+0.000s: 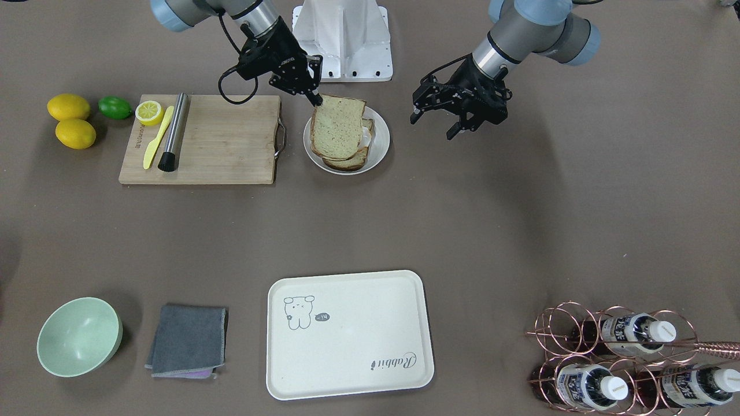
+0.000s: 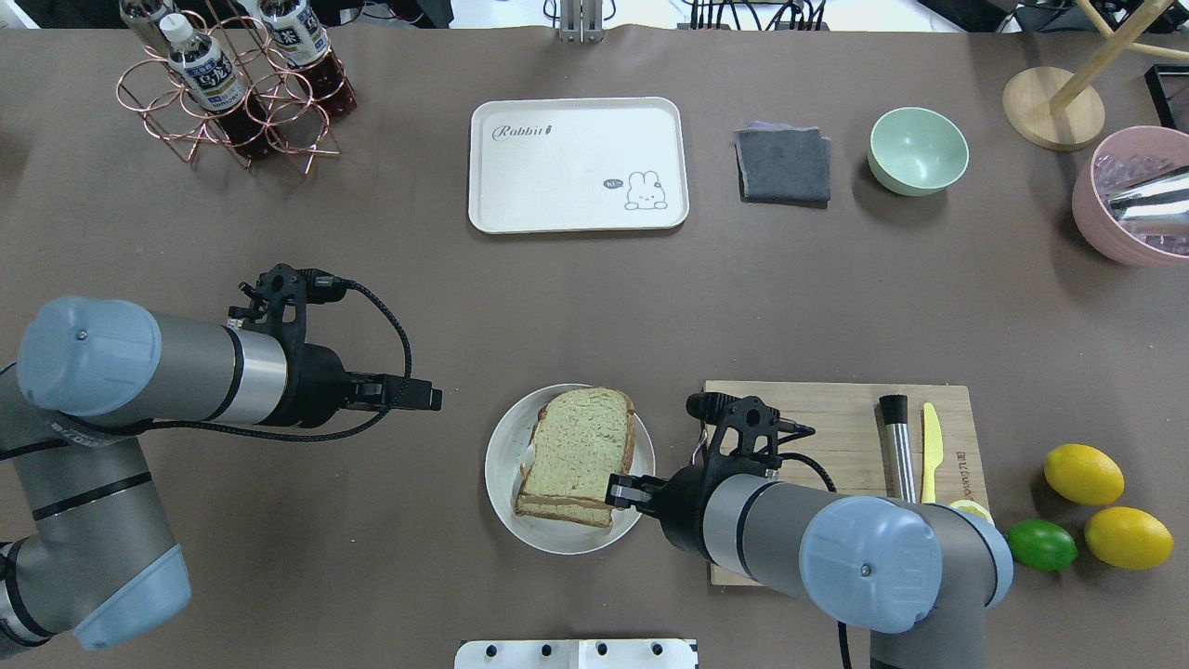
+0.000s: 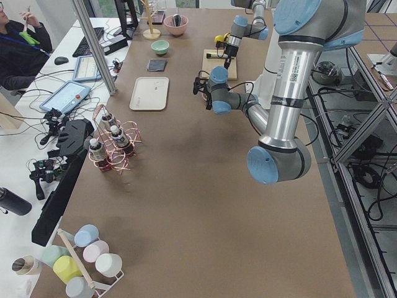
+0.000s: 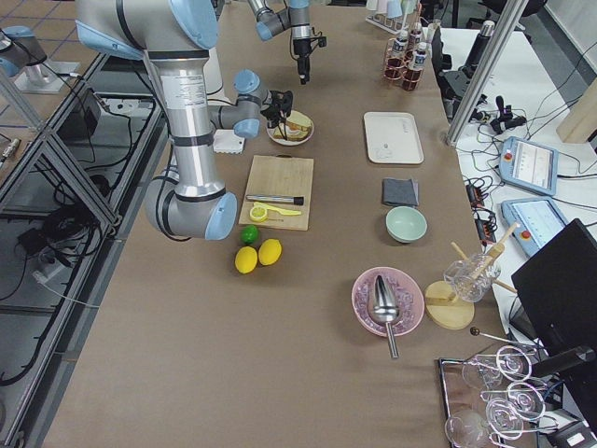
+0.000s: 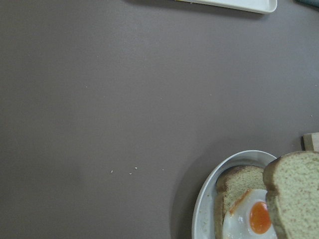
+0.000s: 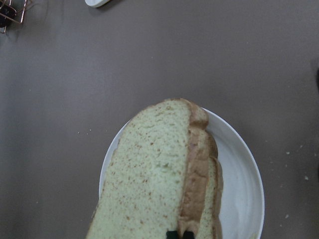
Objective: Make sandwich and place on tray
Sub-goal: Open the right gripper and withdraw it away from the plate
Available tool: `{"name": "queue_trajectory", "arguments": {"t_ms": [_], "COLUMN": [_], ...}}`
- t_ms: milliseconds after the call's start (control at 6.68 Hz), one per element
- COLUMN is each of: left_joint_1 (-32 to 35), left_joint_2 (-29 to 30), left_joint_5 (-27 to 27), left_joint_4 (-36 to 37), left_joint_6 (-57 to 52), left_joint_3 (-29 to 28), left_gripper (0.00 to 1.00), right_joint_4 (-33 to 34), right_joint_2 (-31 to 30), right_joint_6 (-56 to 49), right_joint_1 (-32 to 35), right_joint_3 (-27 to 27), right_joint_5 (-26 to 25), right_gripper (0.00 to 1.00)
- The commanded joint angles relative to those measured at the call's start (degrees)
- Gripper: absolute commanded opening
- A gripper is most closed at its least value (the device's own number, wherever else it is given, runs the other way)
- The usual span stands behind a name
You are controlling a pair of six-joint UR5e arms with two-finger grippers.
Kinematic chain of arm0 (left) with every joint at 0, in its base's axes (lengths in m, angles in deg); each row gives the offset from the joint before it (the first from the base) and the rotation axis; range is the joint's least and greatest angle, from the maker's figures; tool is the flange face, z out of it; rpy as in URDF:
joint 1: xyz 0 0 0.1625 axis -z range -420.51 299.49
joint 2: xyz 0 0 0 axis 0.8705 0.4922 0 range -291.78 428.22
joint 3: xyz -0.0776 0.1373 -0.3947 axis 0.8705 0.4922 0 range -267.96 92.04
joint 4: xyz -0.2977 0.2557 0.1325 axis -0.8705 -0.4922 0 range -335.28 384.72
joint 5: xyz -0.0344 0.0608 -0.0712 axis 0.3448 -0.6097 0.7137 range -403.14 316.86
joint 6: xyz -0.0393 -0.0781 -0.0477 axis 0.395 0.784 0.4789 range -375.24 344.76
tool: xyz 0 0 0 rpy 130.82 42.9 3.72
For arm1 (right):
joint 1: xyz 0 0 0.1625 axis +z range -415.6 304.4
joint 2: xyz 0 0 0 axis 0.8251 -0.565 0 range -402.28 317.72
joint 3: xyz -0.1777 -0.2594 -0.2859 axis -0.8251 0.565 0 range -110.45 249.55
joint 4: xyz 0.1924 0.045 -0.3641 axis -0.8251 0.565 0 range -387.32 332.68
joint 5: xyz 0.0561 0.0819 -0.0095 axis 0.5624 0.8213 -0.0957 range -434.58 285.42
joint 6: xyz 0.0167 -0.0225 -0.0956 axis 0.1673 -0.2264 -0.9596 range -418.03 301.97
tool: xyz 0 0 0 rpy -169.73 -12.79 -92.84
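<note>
A round white plate (image 1: 381, 144) holds a bread slice (image 5: 239, 181) with a fried egg (image 5: 251, 219) on it. My right gripper (image 1: 315, 98) is shut on the near edge of a second bread slice (image 1: 338, 124) and holds it tilted over the egg; this slice also fills the right wrist view (image 6: 154, 174). My left gripper (image 1: 432, 127) is open and empty, hovering beside the plate and apart from it. The cream tray (image 1: 347, 335) with the rabbit drawing lies bare at the table's far side (image 2: 576, 163).
A wooden cutting board (image 1: 225, 144) beside the plate carries a yellow knife (image 1: 157, 137), a metal bar (image 1: 172, 133) and a lemon half (image 1: 150, 111). Lemons (image 1: 69, 107) and a lime lie beyond it. A green bowl (image 1: 78, 336), grey cloth (image 1: 188, 341) and bottle rack (image 1: 624, 358) flank the tray.
</note>
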Motion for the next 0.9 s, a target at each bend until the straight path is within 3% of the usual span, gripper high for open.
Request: {"name": "queue_trajectory", "arguments": {"t_ms": [0,599,748], "left_joint_1": [0.1,0.0,0.0], "left_joint_2": [0.0,0.0,0.0], "left_joint_5": [0.0,0.0,0.0], "left_joint_4": [0.0,0.0,0.1], "left_joint_6": [0.0,0.2,0.2], "left_joint_3": [0.2,0.5,0.5], "left_gripper": [0.99,0.99,0.99], "right_joint_4": [0.3,-0.1,-0.1], "right_joint_2": [1.8,1.7,1.4], "right_joint_6": [0.4,-0.1,-0.5], "right_joint_1": [-2.4,-2.5,-2.0], "right_joint_3": [3.2,3.6,3.6], "right_joint_5": [-2.4,-3.2,-3.3], "right_gripper": [0.0,0.0,0.61]}}
